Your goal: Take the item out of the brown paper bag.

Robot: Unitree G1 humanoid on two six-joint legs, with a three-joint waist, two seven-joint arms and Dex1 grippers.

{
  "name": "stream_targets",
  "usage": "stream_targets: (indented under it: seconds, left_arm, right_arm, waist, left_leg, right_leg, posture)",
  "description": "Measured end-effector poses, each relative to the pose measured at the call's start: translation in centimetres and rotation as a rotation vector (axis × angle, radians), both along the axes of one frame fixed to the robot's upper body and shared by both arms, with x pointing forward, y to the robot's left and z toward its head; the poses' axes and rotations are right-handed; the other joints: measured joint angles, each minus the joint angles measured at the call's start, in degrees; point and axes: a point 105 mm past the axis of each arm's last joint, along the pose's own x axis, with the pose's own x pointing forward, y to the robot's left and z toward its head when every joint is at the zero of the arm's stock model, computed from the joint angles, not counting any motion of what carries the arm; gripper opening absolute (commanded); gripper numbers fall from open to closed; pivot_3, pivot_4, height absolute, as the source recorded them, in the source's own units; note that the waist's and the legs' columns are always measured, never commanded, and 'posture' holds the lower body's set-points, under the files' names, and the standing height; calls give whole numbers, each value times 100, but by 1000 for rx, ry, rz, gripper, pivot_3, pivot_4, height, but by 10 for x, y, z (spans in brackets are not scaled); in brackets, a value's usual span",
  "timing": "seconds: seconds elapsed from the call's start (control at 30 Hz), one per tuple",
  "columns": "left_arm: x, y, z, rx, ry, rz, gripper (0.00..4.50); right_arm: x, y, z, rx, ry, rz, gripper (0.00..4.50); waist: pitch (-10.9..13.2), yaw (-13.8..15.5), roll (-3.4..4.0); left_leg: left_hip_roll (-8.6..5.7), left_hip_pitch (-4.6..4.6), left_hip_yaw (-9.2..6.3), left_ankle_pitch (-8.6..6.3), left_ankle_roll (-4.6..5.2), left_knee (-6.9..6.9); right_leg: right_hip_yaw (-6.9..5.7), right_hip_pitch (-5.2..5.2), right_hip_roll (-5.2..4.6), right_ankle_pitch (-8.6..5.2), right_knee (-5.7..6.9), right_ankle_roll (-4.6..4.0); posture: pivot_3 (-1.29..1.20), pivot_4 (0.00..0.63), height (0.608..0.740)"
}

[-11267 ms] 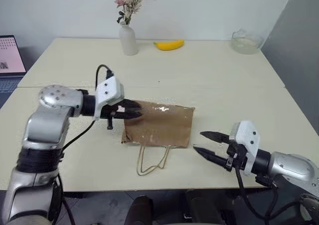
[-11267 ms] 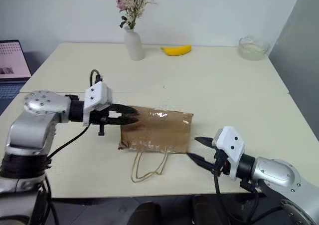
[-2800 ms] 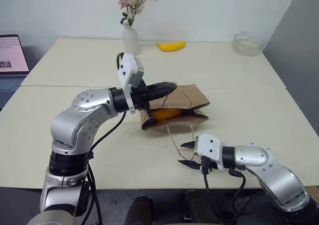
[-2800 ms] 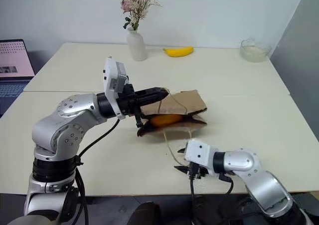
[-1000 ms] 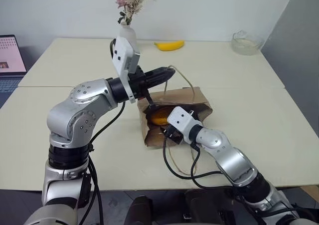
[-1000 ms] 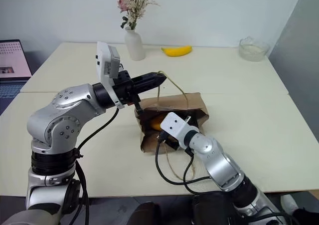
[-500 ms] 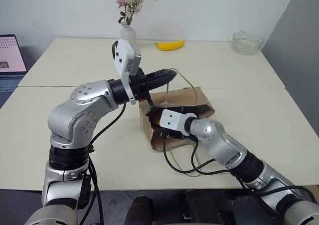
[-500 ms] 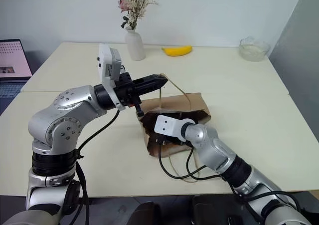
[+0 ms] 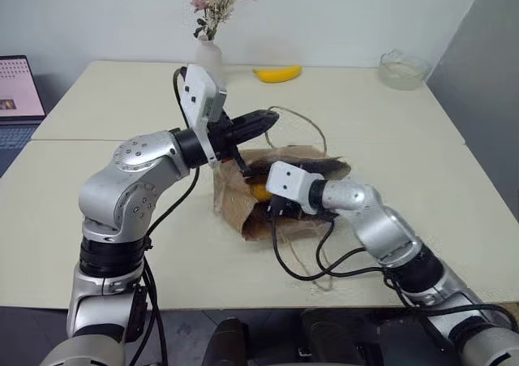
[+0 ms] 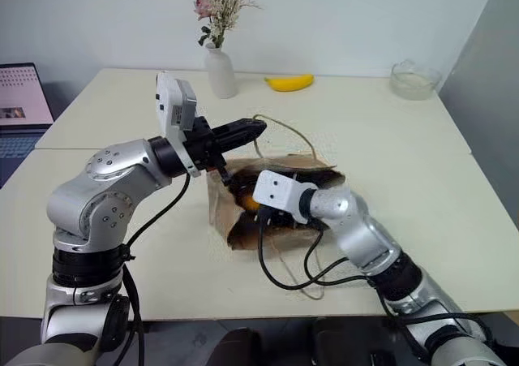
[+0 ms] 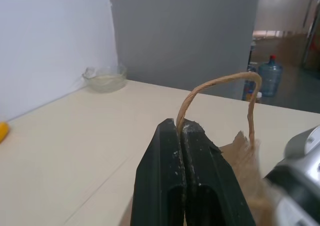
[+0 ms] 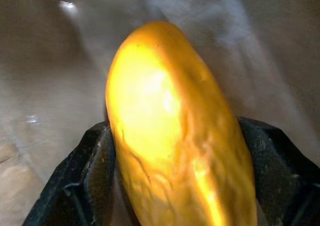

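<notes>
My left tool (image 9: 268, 120) is pinched tight on one thin looped tan cord handle (image 11: 220, 80) of the creased brown kraft paper bag (image 9: 235, 200), holding the loop up above the cream desk (image 9: 122, 212) — the bag's mouth gapes toward me beneath it. My right tool (image 12: 170, 186) reaches into that mouth, and its two black fingers (image 12: 87, 176) sit against both sides of the small rounded orange-yellow item (image 12: 175, 136), which is still inside the bag with brown paper walls close around it. From the head view a sliver of the item (image 9: 258, 192) shows in the opening, just beside my right wrist's white housing. The bag's second cord handle (image 9: 304, 273) trails loose on the desk, short of the near edge, tangled with my arm's black cable.

Well apart, along the desk's far side, stand a white ceramic vase of dried pink flowers (image 9: 207, 58), a long curved yellow banana (image 9: 277, 74) and a clear glass bowl (image 9: 401, 70). An open laptop (image 9: 18, 86) shows at the far left — its screen too small to read. I see no legible writing on anything.
</notes>
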Motion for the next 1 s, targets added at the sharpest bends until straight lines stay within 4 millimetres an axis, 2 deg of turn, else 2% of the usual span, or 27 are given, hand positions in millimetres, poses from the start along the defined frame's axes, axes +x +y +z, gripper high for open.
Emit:
stream_targets:
  seconds: [0.07, 0.2, 0.33, 0.43, 0.63, 0.73, 0.83, 0.93, 1.0]
  left_arm:
    - [2, 0, -2, 4, -1, 7, 0]
    - [4, 1, -6, 14, 0, 13, 0]
    - [5, 0, -7, 12, -1, 12, 0]
    - [6, 1, -7, 14, -7, 16, 0]
    - [8, 3, -8, 23, -11, 30, 0]
    - [10, 4, -10, 30, -8, 40, 0]
    - [10, 7, -11, 36, -6, 48, 0]
    - [11, 8, -16, 39, 8, 54, 0]
    - [11, 8, -16, 40, 5, 53, 0]
  right_arm:
    - [-6, -10, 9, -5, 8, 34, 3304]
    - [-3, -35, 8, -102, -10, 24, 3304]
    - [-8, -32, 11, -73, 6, 68, 3304]
    - [-17, -34, 28, 17, 39, 107, 3303]
    - [-30, -53, 67, 228, 122, 139, 3303]
    - [-25, -80, 81, 271, 118, 54, 3303]
    - [3, -130, 80, 234, 46, -195, 3303]
    - [35, -178, 54, 140, 7, -434, 3303]
    - [48, -195, 28, 33, -2, -511, 3303]
  waist:
    - [0, 1, 0]
    - [0, 1, 0]
    - [1, -15, 0]
    - [3, -1, 1]
    - [3, 4, 1]
    - [3, 8, 1]
    - [2, 16, 0]
    - [3, 12, 0]
    - [3, -13, 0]
  left_leg:
    - [-1, 0, 0, 0, 0, 0]
    - [0, 1, 2, 0, 1, 0]
    - [4, 1, 2, 0, 0, -4]
    - [4, -3, -1, 0, 0, -4]
    - [-1, -3, 1, 0, 1, -1]
    - [-2, -3, 1, 0, 1, -2]
    - [-6, -3, 6, -1, 2, -2]
    - [-6, -3, 18, -1, 2, -3]
    - [0, -1, 26, -1, 2, -4]
  right_leg:
    - [-1, 1, -1, 0, -1, 0]
    - [0, 0, -1, 0, -3, 0]
    - [2, -2, 2, 0, -1, 0]
    - [-1, -2, 1, 0, -3, 0]
    - [0, 1, -4, 0, -6, 0]
    - [-1, 2, -4, 0, -7, 0]
    - [2, 3, -4, 0, -11, 0]
    - [8, 1, -4, 0, -12, 0]
    - [11, 0, -1, 0, -11, 0]
  posture:
    - [0, 150, 740]
    - [0, 150, 740]
    - [0, 150, 740]
    - [0, 150, 740]
    - [0, 150, 740]
    - [0, 150, 740]
    - [0, 150, 740]
    - [0, 150, 740]
    - [0, 150, 740]
